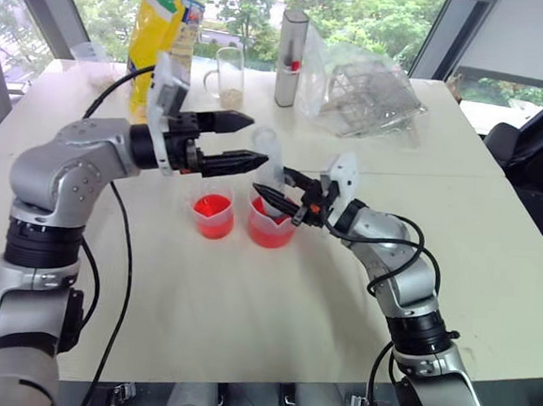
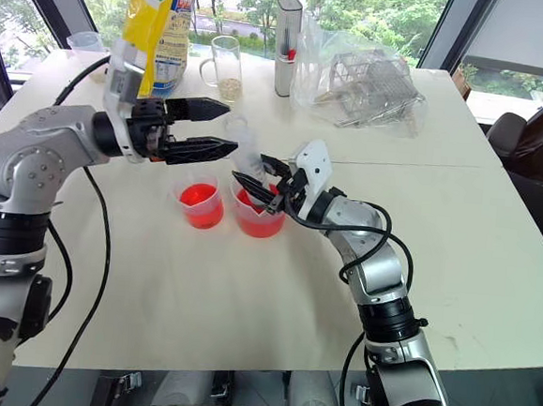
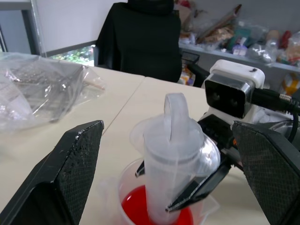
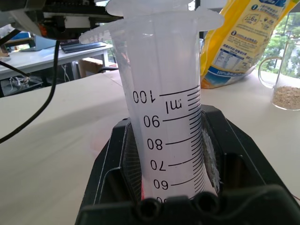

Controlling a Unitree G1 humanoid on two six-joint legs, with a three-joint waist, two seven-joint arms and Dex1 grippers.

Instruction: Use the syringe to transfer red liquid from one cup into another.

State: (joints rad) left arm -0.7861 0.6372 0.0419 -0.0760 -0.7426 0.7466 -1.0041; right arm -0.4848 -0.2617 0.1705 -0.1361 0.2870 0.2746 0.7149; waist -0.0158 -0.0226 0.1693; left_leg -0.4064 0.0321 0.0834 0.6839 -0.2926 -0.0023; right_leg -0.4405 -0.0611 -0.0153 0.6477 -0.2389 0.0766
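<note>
R gripper (image 1: 274,196) jaws clamped on syringe (image 1: 267,161), upright w/ tip in spouted beaker (image 1: 272,224) of red liquid (image 1: 269,233); smaller cup (image 1: 213,214) just beside. L gripper (image 1: 248,141) jaws wide, flanking syringe top. R wrist view adds ml scale; L wrist view, plunger ring.

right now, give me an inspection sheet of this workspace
surface: pale table, dry as far as seen
job's things: syringe upright, tip down in the spouted beaker of red liquid; smaller cup beside it, also red
clutter: yellow bag, glass mug, grey cylinder, wire basket in clear plastic
grippers: right gripper shut on the syringe barrel; left gripper with jaws open at the plunger top
cables: black cable along the left arm, another looping at the right arm
surroundings: windows, black chair
</note>
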